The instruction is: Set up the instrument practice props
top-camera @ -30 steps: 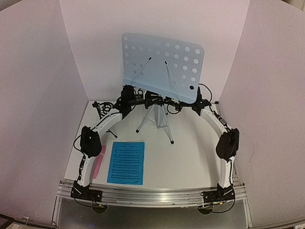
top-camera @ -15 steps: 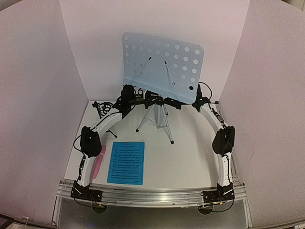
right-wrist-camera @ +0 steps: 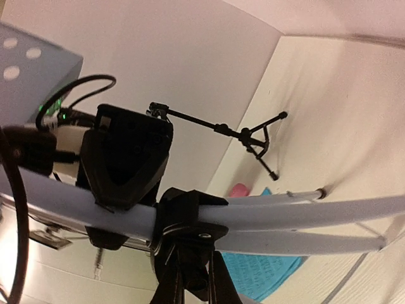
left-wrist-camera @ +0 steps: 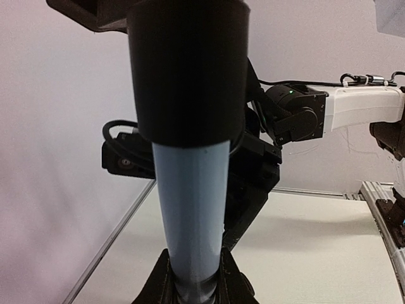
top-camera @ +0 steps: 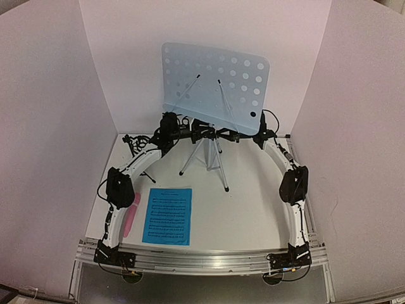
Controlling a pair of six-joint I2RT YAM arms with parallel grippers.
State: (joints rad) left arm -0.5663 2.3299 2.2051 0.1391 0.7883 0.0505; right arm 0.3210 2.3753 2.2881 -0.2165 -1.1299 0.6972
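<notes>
The pale-blue perforated music stand (top-camera: 215, 85) stands on its silver tripod (top-camera: 204, 158) at the back centre. My left gripper (top-camera: 205, 133) is shut on the stand's pole (left-wrist-camera: 190, 209), which fills the gap between its fingers in the left wrist view, where the gripper (left-wrist-camera: 193, 278) sits at the bottom edge. My right gripper (top-camera: 229, 135) comes from the right; in the right wrist view it (right-wrist-camera: 196, 285) is shut on a black knob under the tripod hub (right-wrist-camera: 190, 215). One blue sheet-music page (top-camera: 167, 216) and the pink microphone (top-camera: 131, 215) lie at the front left. The black mic stand (right-wrist-camera: 247, 134) stands at the back left.
White walls close in the table on the left, back and right. My left arm's elbow (top-camera: 118, 188) hangs over the pink microphone. The tripod's long black-tipped leg (top-camera: 227, 188) reaches toward the table's middle. A metal rail (top-camera: 202, 261) runs along the front edge.
My right arm's elbow has swung a little left and back, and its gripper has pushed in to the tripod hub. The stand's desk has shifted slightly. The left arm holds still.
</notes>
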